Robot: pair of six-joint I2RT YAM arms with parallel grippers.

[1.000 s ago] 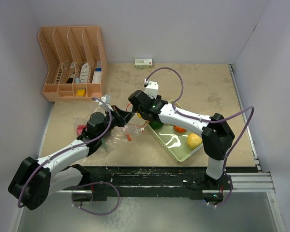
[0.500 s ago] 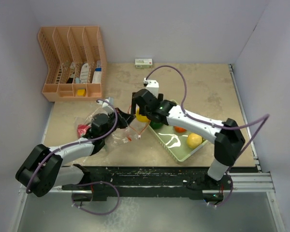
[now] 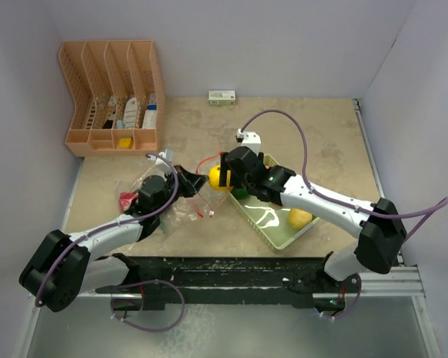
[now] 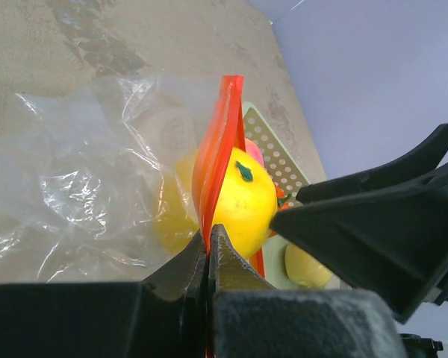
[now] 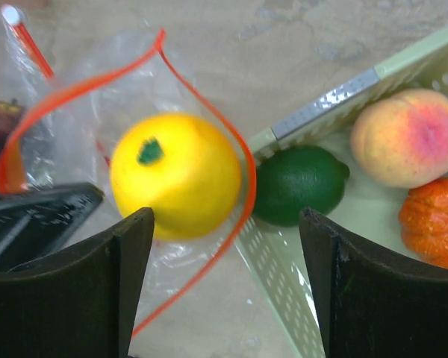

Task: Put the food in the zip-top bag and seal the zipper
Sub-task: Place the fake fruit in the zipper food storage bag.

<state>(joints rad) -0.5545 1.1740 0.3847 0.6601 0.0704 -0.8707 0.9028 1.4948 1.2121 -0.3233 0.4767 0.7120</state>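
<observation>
As end effector (image 5: 225,216) gapes, lemon (image 5: 175,175) seemingly below

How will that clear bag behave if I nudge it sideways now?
Probably floppy: the zip-top bag is thin, crinkled film, so it should buckle rather than slide. Its zipper bows in a loose loop, pinched by the left hand; it would likely sag if released. The round yellow fruit in its mouth may roll out.

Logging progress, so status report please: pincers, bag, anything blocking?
Left pincer shut on orange-red zipper strip of clear plastic bag. Right pincer open over round yellow toy fruit inside the bag mouth. Nothing blocking.
</observation>
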